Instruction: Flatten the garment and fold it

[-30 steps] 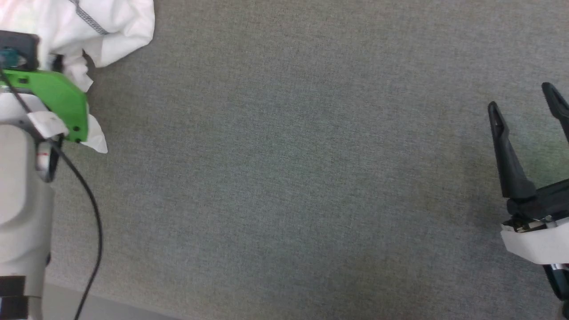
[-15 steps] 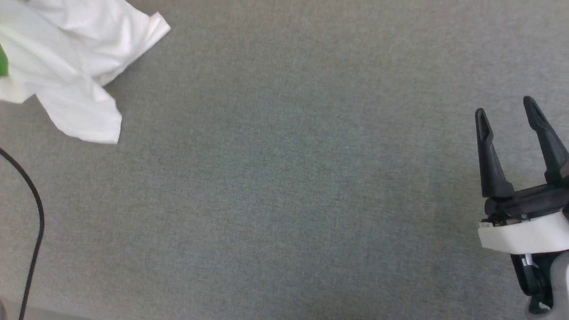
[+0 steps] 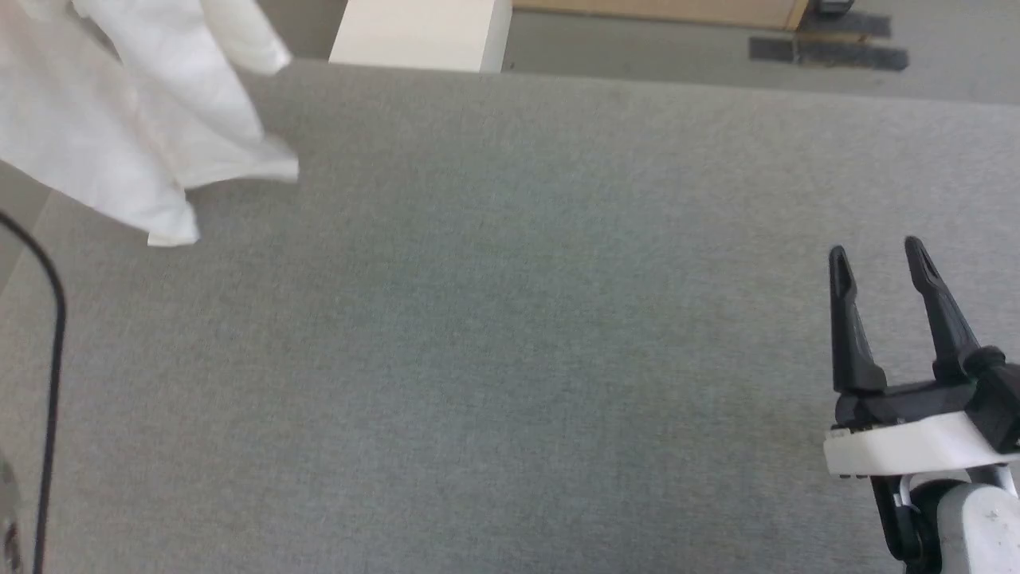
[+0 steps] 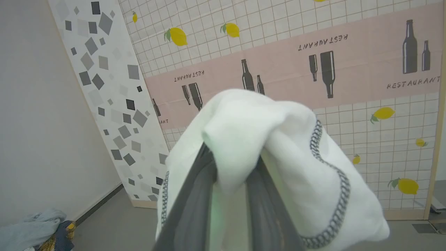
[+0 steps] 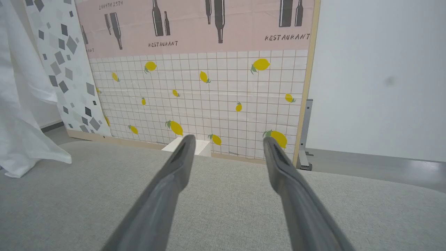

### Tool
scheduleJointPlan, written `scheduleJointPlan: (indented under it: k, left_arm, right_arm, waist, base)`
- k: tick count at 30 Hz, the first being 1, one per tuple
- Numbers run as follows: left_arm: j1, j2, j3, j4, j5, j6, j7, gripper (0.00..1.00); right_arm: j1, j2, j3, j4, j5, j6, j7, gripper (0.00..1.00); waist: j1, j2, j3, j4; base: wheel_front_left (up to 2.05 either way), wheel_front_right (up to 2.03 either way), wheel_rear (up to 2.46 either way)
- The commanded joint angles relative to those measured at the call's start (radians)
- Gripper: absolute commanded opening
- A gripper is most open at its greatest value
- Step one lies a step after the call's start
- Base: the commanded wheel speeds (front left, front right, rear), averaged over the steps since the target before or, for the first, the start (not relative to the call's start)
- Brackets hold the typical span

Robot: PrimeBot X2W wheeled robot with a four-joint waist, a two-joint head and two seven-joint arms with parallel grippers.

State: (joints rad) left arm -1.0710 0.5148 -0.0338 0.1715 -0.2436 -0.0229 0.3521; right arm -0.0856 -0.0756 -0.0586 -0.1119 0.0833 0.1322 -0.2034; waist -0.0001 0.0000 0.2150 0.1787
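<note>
Lower your left hand (image 4: 231,167) slowly, so the hanging hem of the thin white long-sleeved shirt with grey chain stitching (image 3: 119,135) meets the grey fabric-topped bench (image 3: 510,335) first, then draw away to spread it flat. That hand is pinching a bunched fold draped over its fingers (image 4: 190,205). Your right hand (image 3: 875,253) is spread and empty; the shirt hangs well off to its left and ahead of it.

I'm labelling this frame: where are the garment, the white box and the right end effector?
garment (image 3: 119,135): head view, hanging white cloth at upper left.
white box (image 3: 418,32): head view, its top face.
right end effector (image 3: 875,249): head view, gap between its fingertips.
</note>
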Motion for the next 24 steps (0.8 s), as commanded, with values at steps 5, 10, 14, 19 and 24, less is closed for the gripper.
scheduleJointPlan:
  k: [5, 10, 14, 19, 24]
  left_arm:
    - [-0.085, -0.107, -0.066, -0.032, -0.049, -0.010, 0.025, 0.00]
    - [-0.141, -0.219, -0.116, -0.042, -0.085, 0.003, 0.029, 0.00]
    - [-0.169, -0.299, -0.150, -0.044, -0.108, 0.017, 0.029, 0.00]
    - [-0.168, -0.385, -0.193, -0.059, -0.133, 0.034, 0.021, 0.00]
    - [-0.098, -0.436, -0.266, -0.095, -0.158, 0.043, 0.010, 0.00]
  right_arm:
    - [0.032, 0.018, -0.043, 0.024, -0.011, -0.002, -0.017, 1.00]
    - [0.033, 0.023, -0.059, 0.033, -0.012, -0.002, -0.023, 1.00]
    - [0.029, 0.025, -0.056, 0.040, -0.004, -0.002, -0.025, 1.00]
    - [0.022, 0.025, -0.068, 0.041, 0.010, -0.002, -0.027, 1.00]
    - [0.019, 0.025, -0.088, 0.033, 0.003, -0.002, -0.024, 1.00]
  waist:
    - [0.0001, 0.0000, -0.123, -0.088]
    - [0.0001, 0.0000, -0.144, -0.119]
    - [0.0001, 0.0000, -0.150, -0.154]
    - [0.0001, 0.0000, -0.133, -0.199]
    - [0.0001, 0.0000, -0.103, -0.233]
  base:
    - [0.00, 0.00, 0.00]
    - [0.00, 0.00, 0.00]
    - [0.00, 0.00, 0.00]
    - [0.00, 0.00, 0.00]
    - [0.00, 0.00, 0.00]
